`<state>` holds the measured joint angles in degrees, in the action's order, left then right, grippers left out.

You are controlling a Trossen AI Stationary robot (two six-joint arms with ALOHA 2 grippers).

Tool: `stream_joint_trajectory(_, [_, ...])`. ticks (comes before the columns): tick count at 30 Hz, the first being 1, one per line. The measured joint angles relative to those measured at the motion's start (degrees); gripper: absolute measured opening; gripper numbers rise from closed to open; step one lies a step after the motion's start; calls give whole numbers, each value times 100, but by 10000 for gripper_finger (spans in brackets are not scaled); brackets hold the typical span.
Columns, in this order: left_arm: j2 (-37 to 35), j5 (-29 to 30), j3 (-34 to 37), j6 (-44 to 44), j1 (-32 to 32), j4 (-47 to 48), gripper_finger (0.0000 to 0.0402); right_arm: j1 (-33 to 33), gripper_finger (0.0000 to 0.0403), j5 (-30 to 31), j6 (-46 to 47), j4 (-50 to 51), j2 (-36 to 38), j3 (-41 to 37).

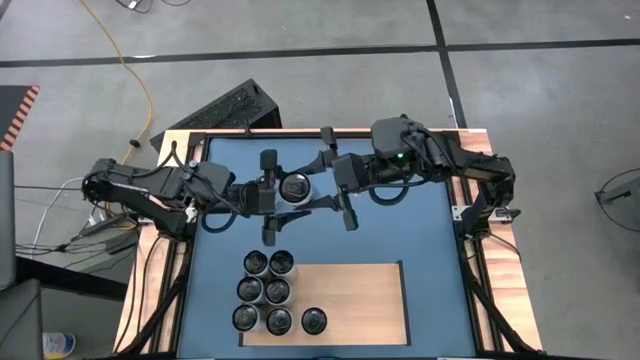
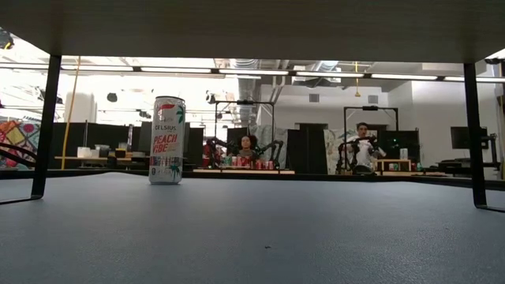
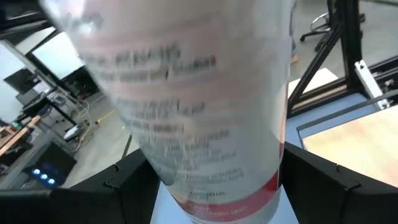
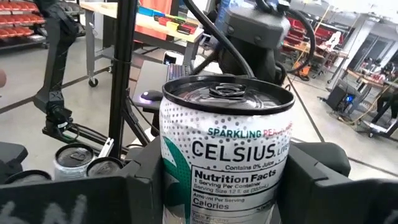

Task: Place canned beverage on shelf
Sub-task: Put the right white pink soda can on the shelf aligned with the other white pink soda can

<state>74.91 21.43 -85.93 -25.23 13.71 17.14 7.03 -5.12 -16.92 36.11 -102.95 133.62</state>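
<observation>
From the left side of the table the left gripper [image 1: 280,195] reaches to the middle of the blue surface [image 1: 420,240] and is part open around the can [image 1: 295,187], its fingers [image 3: 127,183] beside the lower body on either side. The can is held upright above the blue surface with its lid up, well back from the shelf. Just to its right, the right gripper [image 1: 315,190] has the same can squarely in front of it, about level with the printed label. It has the can clamped. Nearer the front edge lies the shelf [image 1: 360,305], a pale wooden panel. Seven stored cans [image 1: 277,291] are clustered at its left end, while the wood to their right is bare. As for handling, the can's tab looks unopened, so it is probably full and fairly heavy for its size. Its thin metal wall is stiff enough under a moderate squeeze, but too much force would dent it. The printed surface is smooth and likely slippery (a grip at mid-body across the full width should hold better than one near the tapered rim). It is tall and narrow, so a sideways nudge could tip it. It should be set down flat on its base, on the open wood clear of its neighbours.
</observation>
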Motion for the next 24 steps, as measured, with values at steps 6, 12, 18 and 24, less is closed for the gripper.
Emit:
stream_joint_trajectory(6, [-53,-49,-7,217,110,-24,272,263,197,858,-102,633,380,-12])
stream_joint_trajectory(12, [-165,24,-13,264,168,89,271,521,197,1737,229,1295,1011,-13])
stream_joint_trajectory(18, [-147,-160,-8,177,168,-293,271,640,197,2068,159,1188,1115,55])
stream_joint_trajectory(24, [-347,158,-3,66,252,-178,272,671,197,2049,565,1727,847,-50])
